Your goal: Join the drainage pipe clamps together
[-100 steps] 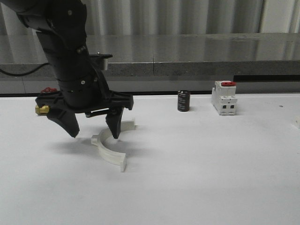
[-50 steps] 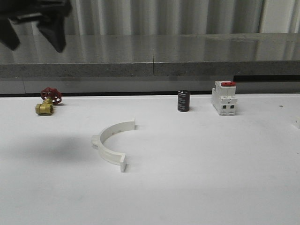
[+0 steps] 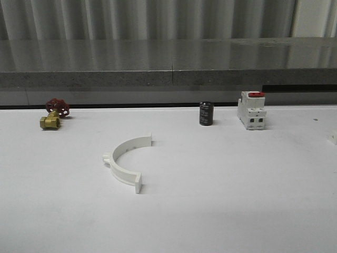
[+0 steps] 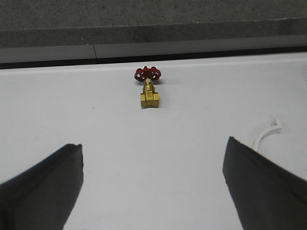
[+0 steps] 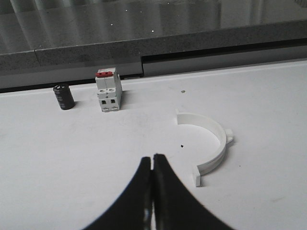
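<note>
Left tool (image 4: 152, 191) spread wide, holding nothing, above bare white table (image 4: 120, 143). Brass valve with red handwheel (image 4: 148, 86) ahead of its fingers; tip of one clamp half (image 4: 266, 132) just beyond one finger. Right tool (image 5: 152, 165) pinched closed, empty. Same clamp half (image 5: 211, 143) lying flat near its tips, apart. Dark cylinder (image 5: 63, 97) and red-topped switch (image 5: 108, 89) farther ahead.

Straight ahead of the left gripper's (image 4: 153, 146) wide-apart jaws: a valve (image 4: 148, 88), with one clamp half (image 4: 264, 133) just beside one jaw. Near, ahead of the right gripper's (image 5: 152, 158) touching jaws: the same clamp half (image 5: 221, 143), then farther back a switch (image 5: 108, 90) beside a cylinder (image 5: 63, 97).
</note>
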Action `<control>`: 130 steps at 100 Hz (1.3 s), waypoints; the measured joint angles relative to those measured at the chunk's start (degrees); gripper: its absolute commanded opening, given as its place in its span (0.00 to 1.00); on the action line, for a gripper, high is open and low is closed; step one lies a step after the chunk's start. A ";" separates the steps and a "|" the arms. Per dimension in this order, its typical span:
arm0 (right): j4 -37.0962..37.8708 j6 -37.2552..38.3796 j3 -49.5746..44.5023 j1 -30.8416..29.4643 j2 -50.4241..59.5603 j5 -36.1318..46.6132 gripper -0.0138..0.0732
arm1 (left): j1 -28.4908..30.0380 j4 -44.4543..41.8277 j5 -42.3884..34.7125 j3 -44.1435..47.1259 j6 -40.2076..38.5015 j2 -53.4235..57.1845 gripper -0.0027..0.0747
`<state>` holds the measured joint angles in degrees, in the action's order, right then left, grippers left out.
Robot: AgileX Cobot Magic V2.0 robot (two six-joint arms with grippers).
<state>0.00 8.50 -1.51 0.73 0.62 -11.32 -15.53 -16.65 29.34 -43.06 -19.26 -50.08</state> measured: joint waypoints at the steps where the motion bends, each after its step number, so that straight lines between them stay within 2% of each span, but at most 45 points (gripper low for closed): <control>1: 0.00 0.00 0.00 0.00 0.00 0.11 0.08 | 0.00 0.01 -0.22 0.91 0.00 0.55 0.79; 14: 0.00 0.00 0.00 0.00 0.00 0.34 0.08 | 0.00 1.14 -0.84 8.07 0.00 10.64 0.78; 24: 0.00 0.00 0.00 0.00 0.00 0.77 0.08 | 0.00 1.69 -0.94 11.98 0.09 17.72 0.69; 33: 0.00 0.00 0.00 0.00 0.00 2.24 0.08 | 0.00 1.83 -0.94 14.54 0.09 23.35 0.51; 52: 0.00 0.00 0.00 0.00 0.00 9.90 0.08 | 0.00 1.26 -0.82 16.60 0.09 30.94 0.00; 68: 0.00 0.00 0.44 0.00 0.00 12.04 0.08 | 0.00 0.21 0.08 16.95 0.09 32.11 0.01; 87: 0.00 0.00 9.63 0.00 -2.34 2.45 0.08 | 0.00 0.00 0.35 17.21 0.09 32.11 0.01; 115: 0.00 0.00 30.01 0.00 -24.08 -19.00 0.08 | 0.00 0.00 0.47 17.34 0.21 32.11 0.01; 130: 0.00 0.00 37.50 0.00 -34.98 -22.94 0.08 | 0.00 0.00 0.47 17.34 0.21 32.11 0.01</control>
<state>0.00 8.50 35.99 0.73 -34.36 -34.26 -15.53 -16.66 29.81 -25.72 -19.04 -17.96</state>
